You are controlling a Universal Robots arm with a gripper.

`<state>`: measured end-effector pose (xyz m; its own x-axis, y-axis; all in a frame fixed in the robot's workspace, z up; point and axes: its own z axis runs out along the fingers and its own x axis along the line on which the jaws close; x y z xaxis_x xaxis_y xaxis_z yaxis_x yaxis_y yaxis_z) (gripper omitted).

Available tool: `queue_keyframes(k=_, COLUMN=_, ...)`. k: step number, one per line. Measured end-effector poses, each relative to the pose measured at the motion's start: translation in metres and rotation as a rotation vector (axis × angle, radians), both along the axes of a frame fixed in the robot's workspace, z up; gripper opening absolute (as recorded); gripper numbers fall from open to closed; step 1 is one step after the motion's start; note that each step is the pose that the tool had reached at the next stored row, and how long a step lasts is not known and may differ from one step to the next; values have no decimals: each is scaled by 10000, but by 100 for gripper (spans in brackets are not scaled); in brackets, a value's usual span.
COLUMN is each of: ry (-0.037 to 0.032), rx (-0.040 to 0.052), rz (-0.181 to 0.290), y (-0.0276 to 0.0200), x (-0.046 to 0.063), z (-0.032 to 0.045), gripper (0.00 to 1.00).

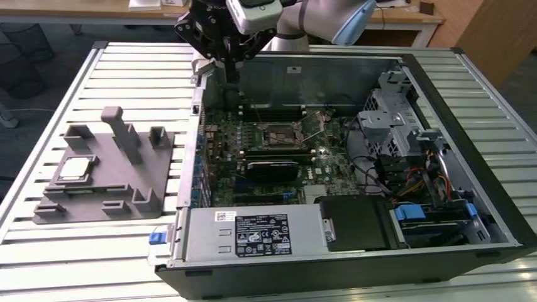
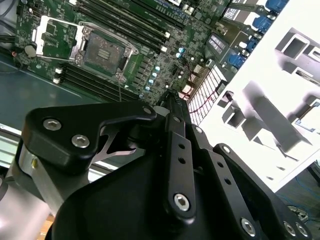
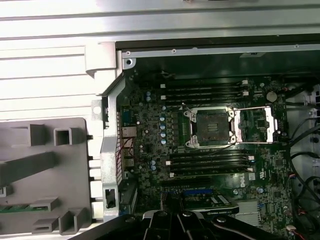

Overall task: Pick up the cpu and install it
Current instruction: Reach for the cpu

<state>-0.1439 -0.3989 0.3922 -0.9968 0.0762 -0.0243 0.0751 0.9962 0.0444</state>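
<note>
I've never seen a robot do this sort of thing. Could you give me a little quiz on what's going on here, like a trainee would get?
1. Where does the cpu lie?
A) on a wooden desk
B) on the grey tray
C) on top of the power supply

2. True or false: the motherboard socket already has a chip in it.

3. In one word, what is the gripper holding?

Key: 1 B; 2 false, the socket is open and empty; 3 nothing.
</note>
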Motion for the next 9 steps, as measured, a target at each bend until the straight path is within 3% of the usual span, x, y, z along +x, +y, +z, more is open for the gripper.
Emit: queue_keyframes(k=9, ry=8, rx=-1, rz=0, y=0, x=-25, z=-2, gripper=11)
